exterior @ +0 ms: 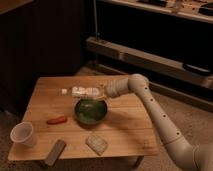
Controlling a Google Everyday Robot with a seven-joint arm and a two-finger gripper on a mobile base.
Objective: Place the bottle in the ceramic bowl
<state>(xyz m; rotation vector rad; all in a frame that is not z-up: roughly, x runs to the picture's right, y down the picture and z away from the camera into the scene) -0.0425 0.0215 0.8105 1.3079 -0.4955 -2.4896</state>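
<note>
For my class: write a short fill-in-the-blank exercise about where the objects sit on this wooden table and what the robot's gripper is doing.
1. The gripper is releasing the bottle on its side just above the far rim of the green ____.
2. The white cup stands at the table's front-____ corner.
3. The small ____ object lies between cup and bowl.

Missing words: bowl; left; red

wooden table, white cup, grey bar, orange item
</note>
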